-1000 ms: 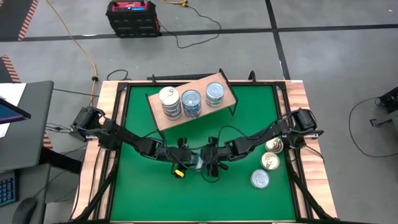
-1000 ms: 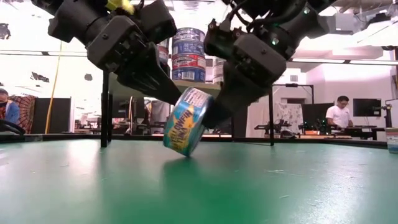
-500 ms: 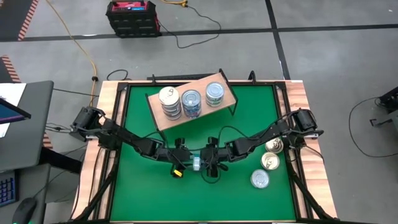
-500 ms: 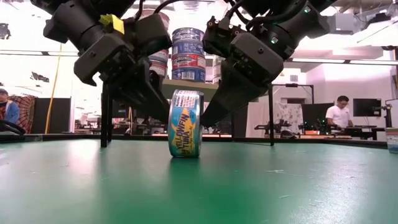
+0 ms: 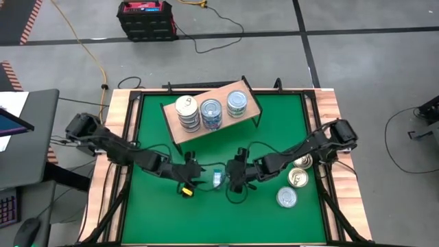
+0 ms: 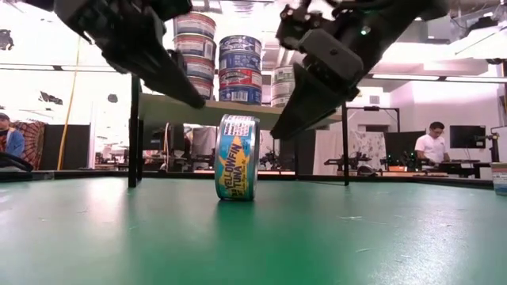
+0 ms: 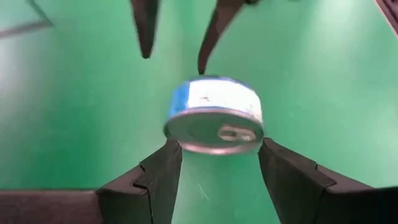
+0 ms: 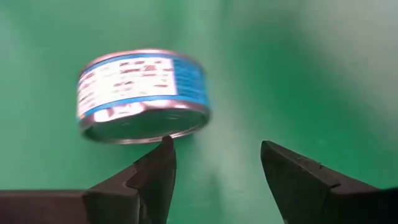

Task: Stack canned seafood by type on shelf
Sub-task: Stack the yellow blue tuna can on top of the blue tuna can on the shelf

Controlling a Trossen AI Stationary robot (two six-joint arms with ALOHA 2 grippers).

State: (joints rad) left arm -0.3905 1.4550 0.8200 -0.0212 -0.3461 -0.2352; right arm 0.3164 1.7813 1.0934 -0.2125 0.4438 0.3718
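One canned seafood tin (image 5: 217, 178) with a blue and yellow label stands on its rim (image 6: 237, 196) on the green table, silver lid facing my left gripper (image 7: 214, 115). My left gripper (image 5: 188, 180) is open, just left of the tin and raised above it (image 6: 184, 89). My right gripper (image 5: 233, 177) is open, just right of it and also raised (image 6: 301, 107); the tin (image 8: 143, 93) lies ahead of its fingers. Neither touches it. The wooden shelf (image 5: 199, 132) at the far middle bears three stacks of tins (image 5: 211, 113).
Three more tins lie flat near the table's right edge (image 5: 302, 161) (image 5: 297, 178) (image 5: 286, 198). The shelf's black legs (image 6: 133, 134) stand behind the tin. Bare green table lies near and to the left. People sit in the room beyond the table.
The tin, tilted between the two grippers a second ago, has come upright onto its rim and stays there. Both grippers have risen off it. The left arm has drawn back toward the table's left edge.
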